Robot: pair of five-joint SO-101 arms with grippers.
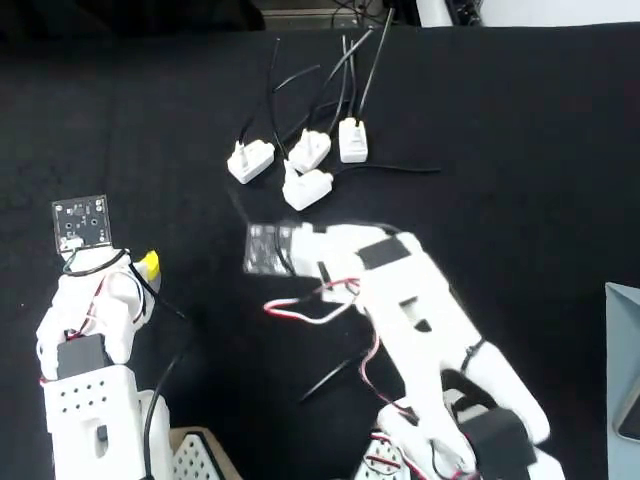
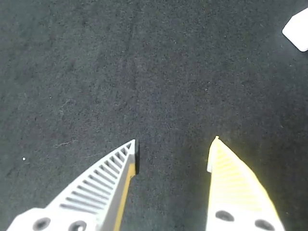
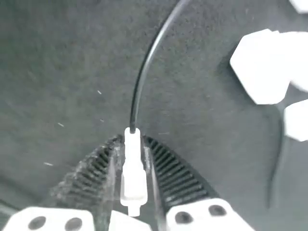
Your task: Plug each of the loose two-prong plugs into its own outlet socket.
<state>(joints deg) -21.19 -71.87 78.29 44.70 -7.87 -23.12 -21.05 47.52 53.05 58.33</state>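
Observation:
Several white socket blocks with black cords lie in a cluster at the back of the black table (image 1: 520, 150): one (image 1: 250, 160) at the left, one (image 1: 308, 187) nearest the arms. My right gripper (image 1: 268, 250) sits just in front of that cluster. In the right wrist view it (image 3: 131, 142) is shut on a small white plug (image 3: 132, 168), whose black cord (image 3: 144, 72) runs away over the cloth, with a socket block (image 3: 262, 65) off to the side. My left gripper (image 2: 175, 141) stands open over bare cloth at the table's left, its yellow finger (image 1: 148, 265) showing from above.
A small black marker card (image 1: 80, 222) is mounted on the left arm's wrist. Red and white wires (image 1: 310, 310) trail from the right arm. A grey-blue box (image 1: 625, 370) stands at the right edge. One white block corner (image 2: 298, 29) lies far from the left gripper.

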